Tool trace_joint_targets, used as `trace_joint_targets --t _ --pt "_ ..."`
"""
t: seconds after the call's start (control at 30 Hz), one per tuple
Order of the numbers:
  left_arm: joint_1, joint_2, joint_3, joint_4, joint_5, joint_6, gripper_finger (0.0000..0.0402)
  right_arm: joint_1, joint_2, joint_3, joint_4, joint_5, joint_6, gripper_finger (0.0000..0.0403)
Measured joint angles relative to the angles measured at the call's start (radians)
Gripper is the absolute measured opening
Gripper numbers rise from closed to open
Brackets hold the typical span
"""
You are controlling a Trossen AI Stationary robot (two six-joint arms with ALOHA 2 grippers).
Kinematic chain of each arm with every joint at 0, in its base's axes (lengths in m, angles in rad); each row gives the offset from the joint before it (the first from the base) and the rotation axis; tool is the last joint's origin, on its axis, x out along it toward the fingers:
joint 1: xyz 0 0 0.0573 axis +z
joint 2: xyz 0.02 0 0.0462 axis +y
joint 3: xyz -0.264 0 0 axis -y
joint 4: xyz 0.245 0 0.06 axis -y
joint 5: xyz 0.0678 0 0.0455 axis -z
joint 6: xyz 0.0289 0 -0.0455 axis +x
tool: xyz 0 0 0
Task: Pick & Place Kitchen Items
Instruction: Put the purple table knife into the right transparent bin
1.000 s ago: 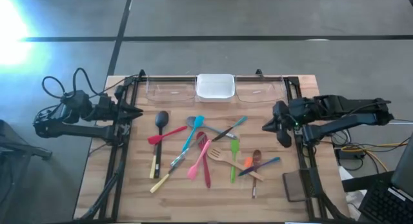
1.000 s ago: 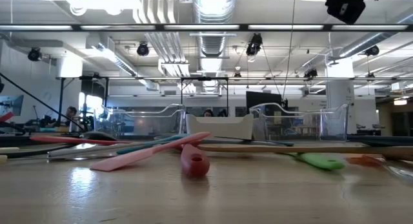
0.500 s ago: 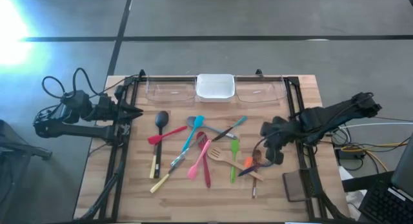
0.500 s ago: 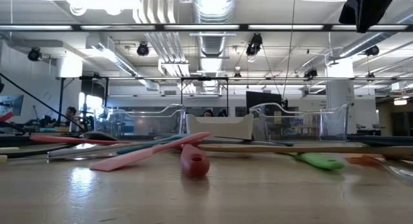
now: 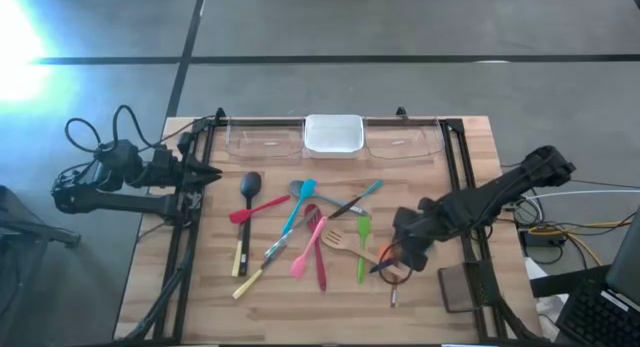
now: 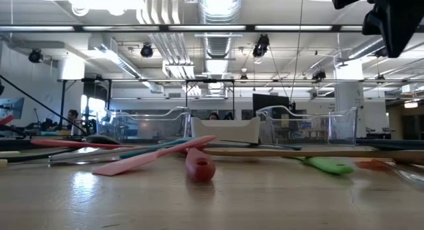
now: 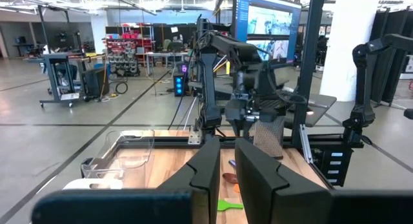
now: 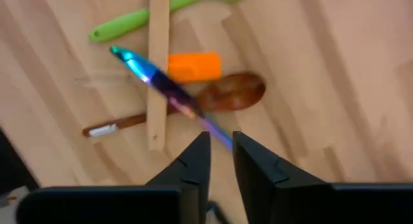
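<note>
The right gripper (image 5: 408,252) has swung in from the table's 3 o'clock edge toward 5 o'clock and now hangs over the wooden spoon (image 8: 229,95) and blue-handled utensil (image 8: 169,88). Its fingers have parted a little, with a narrow gap between them

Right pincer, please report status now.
Right pincer above the iridescent utensil, fingers close together, holding nothing. Left pincer parked at table edge. Wooden spoon underneath.

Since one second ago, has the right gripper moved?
Yes. In the high view the right gripper has swung from beside the right rail inward, toward the table's near edge, over the utensils.
</note>
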Motion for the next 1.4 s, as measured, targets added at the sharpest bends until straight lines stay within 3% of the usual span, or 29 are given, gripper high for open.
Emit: trace_joint_targets --t 0.3,0.53,1.0,1.4 --pt "0.0 0.0 0.0 0.0 0.0 0.0 0.0055 0.056 0.067 -0.002 0.003 0.032 0.026 0.0161" --pt "0.0 0.0 0.0 0.0 0.0 0.0 0.0055 0.099 0.156 -0.024 0.001 0.026 -0.014 0.0196" --pt "0.0 0.0 0.0 0.0 0.0 0.0 0.0055 0.119 0.274 -0.087 0.139 0.019 -0.077 0.0183" --pt "0.0 0.0 0.0 0.0 0.0 0.0 0.0055 0.119 0.174 -0.283 0.352 -0.018 -0.013 0.0158"
